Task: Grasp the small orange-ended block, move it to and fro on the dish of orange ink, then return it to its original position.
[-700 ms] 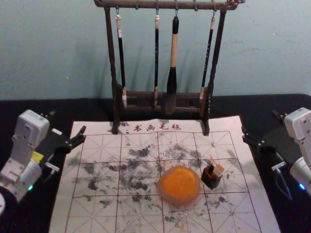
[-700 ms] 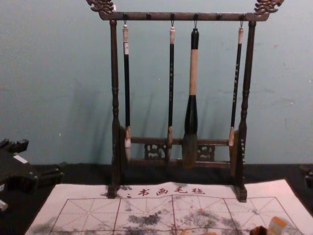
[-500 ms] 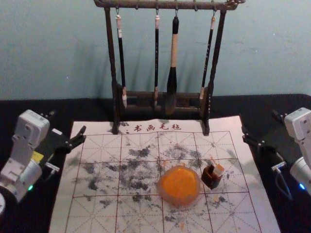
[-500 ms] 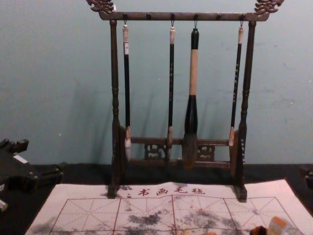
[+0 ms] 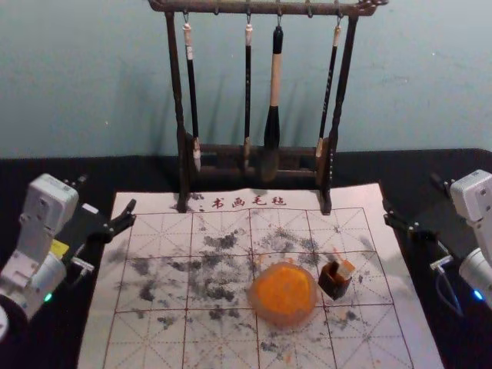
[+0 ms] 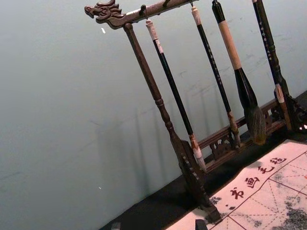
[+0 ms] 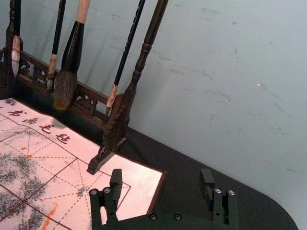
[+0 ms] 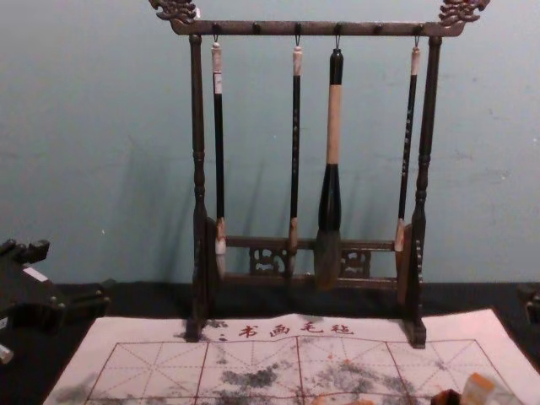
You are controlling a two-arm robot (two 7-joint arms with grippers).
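The small pale block [image 5: 345,269] with an orange end leans in a dark brown holder [image 5: 334,286], on the right half of the mat. Just left of the holder lies the round dish of orange ink [image 5: 284,294]. In the chest view the block [image 8: 478,391] rises at the bottom edge beside the dark holder [image 8: 446,397]. My left gripper [image 5: 107,194] is open and empty off the mat's upper left corner; the left wrist view catches its tips [image 6: 158,225]. My right gripper [image 5: 413,194] stands open and empty beyond the mat's right edge, and in its wrist view [image 7: 161,176] too.
A dark wooden rack [image 5: 254,156] with several hanging brushes stands across the mat's far edge, against the wall. The large brush [image 5: 272,123] hangs right of the rack's middle. The ink-stained paper mat [image 5: 157,338] covers the black table [image 5: 46,338] under the dish and holder.
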